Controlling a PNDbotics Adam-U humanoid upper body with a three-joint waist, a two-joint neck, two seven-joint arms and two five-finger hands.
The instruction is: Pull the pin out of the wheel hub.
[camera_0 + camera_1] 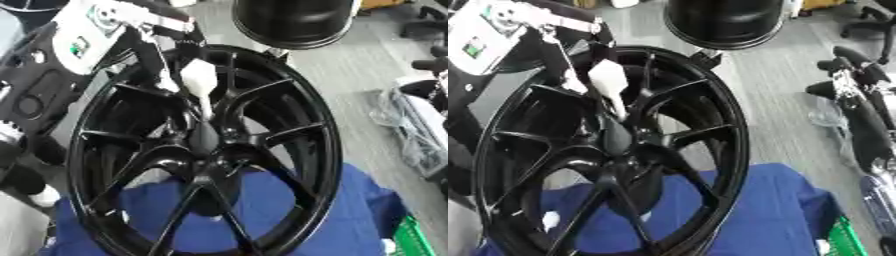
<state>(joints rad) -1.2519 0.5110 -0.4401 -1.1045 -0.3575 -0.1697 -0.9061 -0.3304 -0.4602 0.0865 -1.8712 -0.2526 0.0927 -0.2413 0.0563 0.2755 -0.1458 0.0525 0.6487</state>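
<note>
At the upper left the robot's left arm (83, 37), white and black with a green mark, comes in over the rim, and its left hand (162, 60) reaches down among the spokes with dark fingers curled round the white handle of the pin (199, 80). The pin's pale handle sits just above the middle of the wheel; below it a thin shaft runs down towards the hub (206, 150), where its lower end is too dark to make out, so whether it is seated in the hub or already free cannot be told. The black wheel hub with its slim spokes fills the middle of both views, standing tilted, its lower rim resting on a blue cloth (350, 215). Behind the wheel's top edge stands a black round drum (293, 20) on the grey floor (350, 85). At the lower right corner is a green crate edge (411, 237). On the far right, in the right eye view, the right hand (846, 80) shows as dark fingers, relaxed and holding nothing.
</note>
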